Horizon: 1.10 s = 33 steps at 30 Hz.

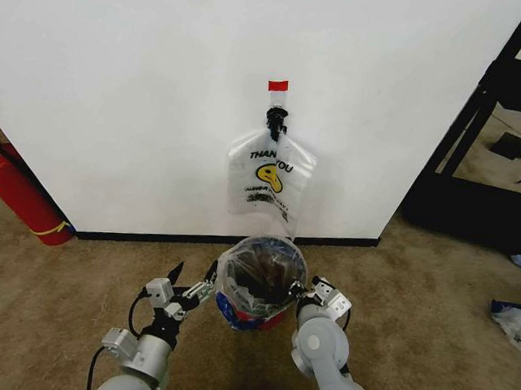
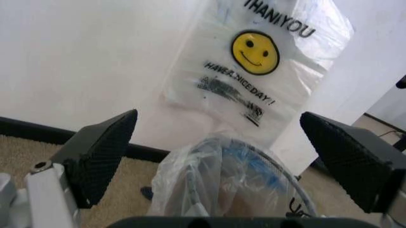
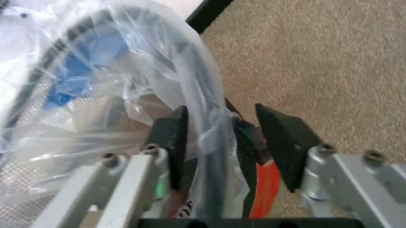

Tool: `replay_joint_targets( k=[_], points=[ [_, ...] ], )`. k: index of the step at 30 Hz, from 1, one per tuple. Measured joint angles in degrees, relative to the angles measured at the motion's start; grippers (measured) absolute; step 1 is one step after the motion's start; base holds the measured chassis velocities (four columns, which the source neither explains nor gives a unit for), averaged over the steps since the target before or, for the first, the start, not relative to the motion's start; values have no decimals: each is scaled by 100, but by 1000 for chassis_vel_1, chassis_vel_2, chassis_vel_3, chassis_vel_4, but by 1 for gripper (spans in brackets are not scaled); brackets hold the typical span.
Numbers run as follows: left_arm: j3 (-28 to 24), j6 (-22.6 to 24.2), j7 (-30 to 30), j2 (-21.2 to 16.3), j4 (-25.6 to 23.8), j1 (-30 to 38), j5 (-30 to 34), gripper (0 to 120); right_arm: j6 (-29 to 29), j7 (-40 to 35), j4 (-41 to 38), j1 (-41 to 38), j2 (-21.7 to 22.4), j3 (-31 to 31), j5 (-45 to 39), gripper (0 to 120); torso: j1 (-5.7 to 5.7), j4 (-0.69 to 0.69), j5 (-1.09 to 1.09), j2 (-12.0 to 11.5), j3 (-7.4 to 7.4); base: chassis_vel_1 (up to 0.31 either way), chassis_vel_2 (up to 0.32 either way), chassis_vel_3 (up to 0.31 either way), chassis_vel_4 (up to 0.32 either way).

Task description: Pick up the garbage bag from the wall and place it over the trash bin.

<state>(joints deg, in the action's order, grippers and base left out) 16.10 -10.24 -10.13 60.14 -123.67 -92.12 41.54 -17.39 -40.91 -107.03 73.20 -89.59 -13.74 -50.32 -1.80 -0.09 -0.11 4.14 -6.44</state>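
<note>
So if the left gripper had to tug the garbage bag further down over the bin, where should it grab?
Probably the loose bunched plastic of the garbage bag outside the trash bin, approached from the robot's left, where the open left gripper sits beside it.

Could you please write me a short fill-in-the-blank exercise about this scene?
1. The garbage bag is draped over the ____.
2. The left gripper, beside the bin, has its jaws ____.
3. The right gripper straddles the bin's ____.
4. A "THANK YOU" bag bundle hangs on the ____.

Answers: trash bin; open; rim; wall
</note>
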Motion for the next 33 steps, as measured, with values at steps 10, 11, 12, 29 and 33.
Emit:
replay_joint_targets(
  k=[10, 11, 12, 29, 33],
  points=[
    [174, 6, -45, 139, -20, -26, -91, 100, 346, 522, -824, 540, 368, 26, 693, 80, 0, 0, 0, 0, 0, 0, 0, 0, 0],
    [211, -12, -46, 172, 0, -29, -151, 100, 472, 669, -933, 637, 428, 14, 866, 85, 0, 0, 2, 0, 0, 0, 0, 0, 0],
    [258, -42, -47, 211, 32, -40, -215, 100, 644, 848, -1031, 745, 485, -7, 1091, 88, 0, 0, 1, 0, 0, 0, 0, 0, 0],
    [979, -1538, 102, 634, 268, -634, -1749, 100, 4553, 2178, -1812, 3449, 653, -1443, 5450, 100, 1, 0, 0, 0, 1, 0, 0, 0, 0],
    [1104, -1683, 69, 670, 295, -706, -2050, 100, 4684, 2471, -1929, 3669, 498, -1598, 5441, 100, 1, 0, 0, 0, 1, 0, 0, 0, 0]
  ],
)
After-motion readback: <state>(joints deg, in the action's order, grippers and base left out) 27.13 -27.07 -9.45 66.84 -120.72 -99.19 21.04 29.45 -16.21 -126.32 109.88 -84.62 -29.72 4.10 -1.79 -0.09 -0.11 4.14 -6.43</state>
